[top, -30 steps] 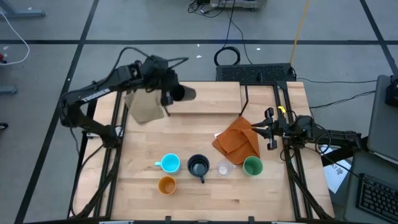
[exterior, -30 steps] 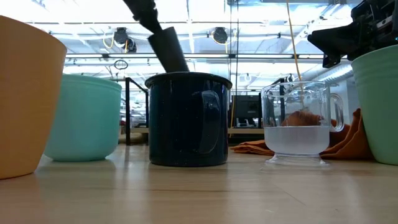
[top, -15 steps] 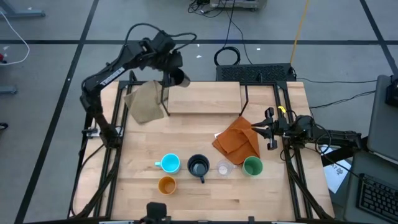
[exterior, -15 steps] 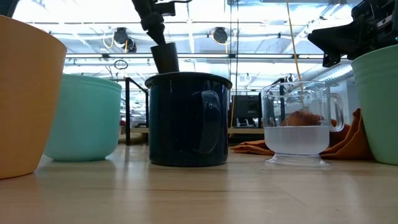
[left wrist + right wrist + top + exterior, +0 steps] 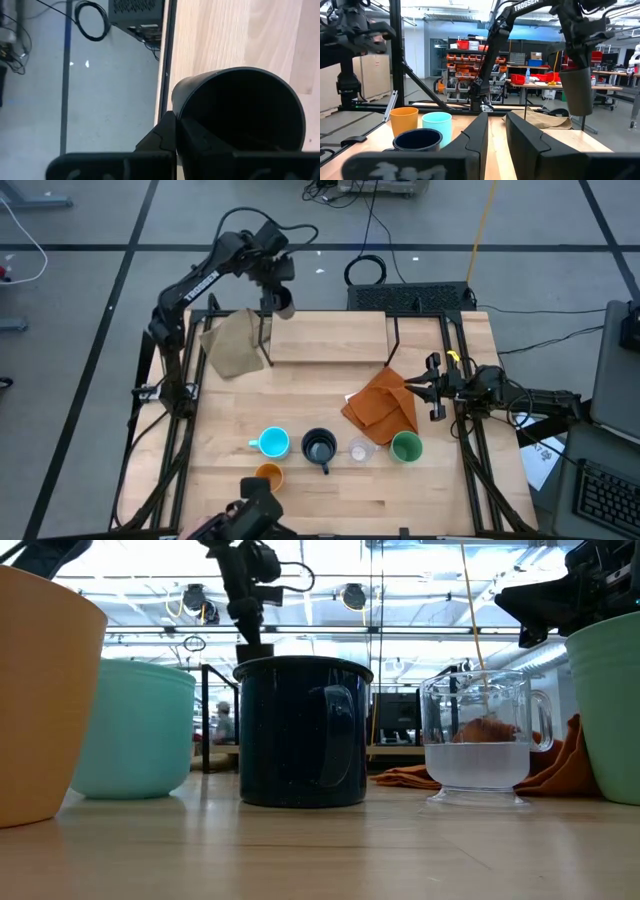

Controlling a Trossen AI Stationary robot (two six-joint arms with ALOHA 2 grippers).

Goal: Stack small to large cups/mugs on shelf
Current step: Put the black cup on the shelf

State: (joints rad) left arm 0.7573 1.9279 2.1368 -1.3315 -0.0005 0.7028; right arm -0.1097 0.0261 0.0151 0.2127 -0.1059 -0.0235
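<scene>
Since the earlier frame: left gripper [image 5: 272, 280], clamped on dark brown cup [image 5: 282, 302], has carried it over the shelf [image 5: 330, 338] far-left corner. Right gripper [image 5: 432, 388], nearly closed and empty, waits right of shelf. Risk: cup released off the shelf edge falls.

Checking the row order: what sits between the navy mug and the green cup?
The clear cup sits between navy mug and green cup, seen in the high view.

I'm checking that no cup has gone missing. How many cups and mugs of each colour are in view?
Dark brown cup, in the left gripper: 1
Light blue mug: 1
Dark navy mug: 1
Clear cup: 1
Green cup: 1
Orange cup: 1
Total: 6
</scene>
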